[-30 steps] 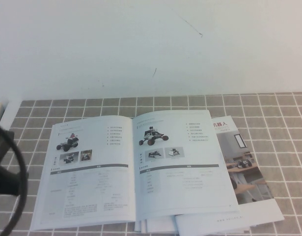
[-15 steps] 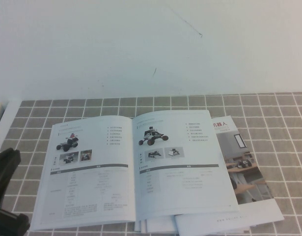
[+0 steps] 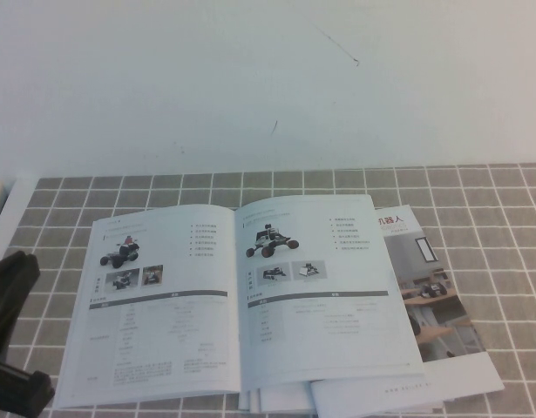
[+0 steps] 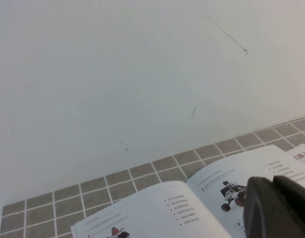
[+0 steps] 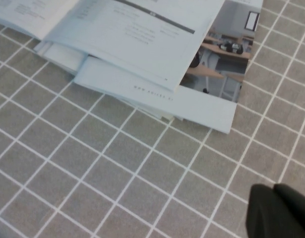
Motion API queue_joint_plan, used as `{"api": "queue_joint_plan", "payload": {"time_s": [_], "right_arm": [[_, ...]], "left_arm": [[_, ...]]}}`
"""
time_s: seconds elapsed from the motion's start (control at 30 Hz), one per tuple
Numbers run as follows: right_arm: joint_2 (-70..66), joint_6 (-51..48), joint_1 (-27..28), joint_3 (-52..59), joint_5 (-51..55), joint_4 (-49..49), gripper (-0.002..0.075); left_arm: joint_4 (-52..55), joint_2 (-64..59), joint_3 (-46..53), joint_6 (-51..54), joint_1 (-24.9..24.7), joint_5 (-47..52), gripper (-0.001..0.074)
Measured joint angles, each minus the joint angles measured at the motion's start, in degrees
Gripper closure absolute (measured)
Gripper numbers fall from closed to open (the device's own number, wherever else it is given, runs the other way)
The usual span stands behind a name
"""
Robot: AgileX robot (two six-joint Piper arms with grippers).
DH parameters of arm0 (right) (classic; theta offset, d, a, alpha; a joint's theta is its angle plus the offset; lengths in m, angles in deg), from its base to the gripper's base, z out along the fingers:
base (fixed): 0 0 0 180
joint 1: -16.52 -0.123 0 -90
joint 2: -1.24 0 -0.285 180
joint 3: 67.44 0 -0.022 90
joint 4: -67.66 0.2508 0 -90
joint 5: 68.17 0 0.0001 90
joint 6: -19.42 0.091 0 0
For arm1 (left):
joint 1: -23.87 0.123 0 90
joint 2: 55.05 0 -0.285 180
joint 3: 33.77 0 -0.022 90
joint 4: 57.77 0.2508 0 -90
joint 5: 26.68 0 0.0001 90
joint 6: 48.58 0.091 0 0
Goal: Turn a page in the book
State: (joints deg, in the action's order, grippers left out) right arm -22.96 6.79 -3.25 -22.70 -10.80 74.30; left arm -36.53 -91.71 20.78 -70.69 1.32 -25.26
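Observation:
The book [image 3: 241, 300] lies open and flat on the tiled mat, a thin white catalogue with small vehicle photos and tables under dark grey bars. Its right-hand page [image 3: 324, 287] shows a wheeled buggy and lies flat. My left arm [image 3: 10, 340] is at the near left, beside the book's left edge. In the left wrist view my left gripper [image 4: 274, 182] hangs above the book [image 4: 192, 198], fingers together, holding nothing. In the right wrist view my right gripper [image 5: 274, 188] is shut and empty over bare tiles, off the book's [image 5: 142, 39] near right corner.
A brochure [image 3: 433, 296] with a colour room photo and red characters lies under the book's right side, also in the right wrist view [image 5: 226, 54]. More white sheets [image 3: 407, 392] stick out at the near edge. A white wall [image 3: 268, 78] rises behind the mat.
My left arm shifted at the near left edge of the high view: a dark loop gave way to the black gripper body, now slightly higher. The book has not moved.

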Motion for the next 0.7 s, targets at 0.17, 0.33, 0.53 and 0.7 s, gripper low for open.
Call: {"api": "queue_joint_plan", "payload": {"time_s": [0.17, 0.33, 0.53, 0.7], "right_arm": [[0.0, 0.0, 0.0, 0.4, 1.8, 0.5, 0.0727], [0.0, 0.0, 0.0, 0.4, 3.0, 0.8, 0.0727], [0.0, 0.0, 2.0, 0.4, 3.2, 0.9, 0.0727], [1.0, 0.0, 7.1, 0.4, 3.3, 0.9, 0.0728]], "left_arm": [[0.0, 0.0, 0.0, 0.0, 0.0, -0.3, 0.0739], [0.5, 0.0, 0.0, -0.1, 0.0, -0.5, 0.0739], [0.9, 0.0, 0.0, -0.1, 0.0, -0.5, 0.0739], [1.0, 0.0, 0.0, -0.1, 0.0, -0.5, 0.0739]]}}
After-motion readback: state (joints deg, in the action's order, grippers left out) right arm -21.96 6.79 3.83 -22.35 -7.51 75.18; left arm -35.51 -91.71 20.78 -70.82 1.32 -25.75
